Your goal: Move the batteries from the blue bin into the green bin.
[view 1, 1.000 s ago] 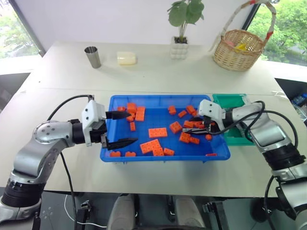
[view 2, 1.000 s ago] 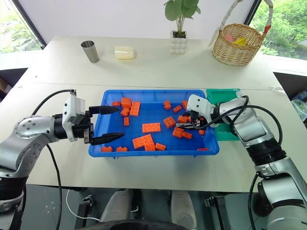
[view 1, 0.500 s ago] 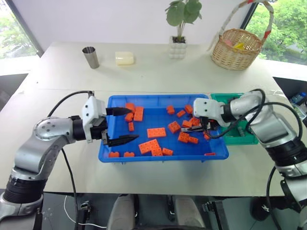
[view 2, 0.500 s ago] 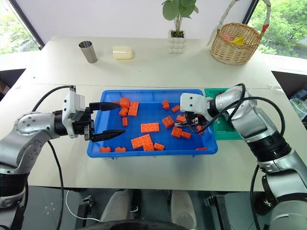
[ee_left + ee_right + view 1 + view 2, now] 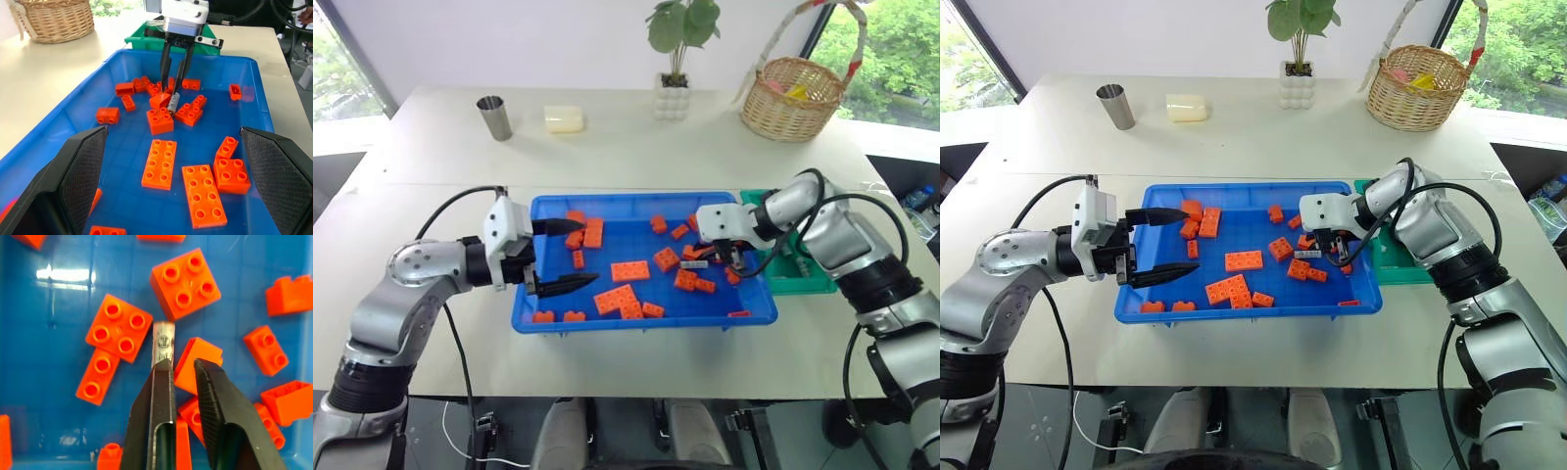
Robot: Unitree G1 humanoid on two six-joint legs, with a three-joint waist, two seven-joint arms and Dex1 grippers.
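While your right hand (image 5: 183, 374) is pinching down beside a battery (image 5: 163, 343) lying among bricks (image 5: 185, 283) in the blue bin (image 5: 636, 311), fingers narrowed but gripping nothing yet, you are needing to straddle it before lifting toward the green bin (image 5: 803, 279).

One silver-white battery (image 5: 163, 341) with dark markings lies among orange bricks near the right end of the blue bin (image 5: 607, 322), beside the teal-green bin (image 5: 813, 283).

The right tool (image 5: 183, 364) hides the near end of a battery (image 5: 162, 341).
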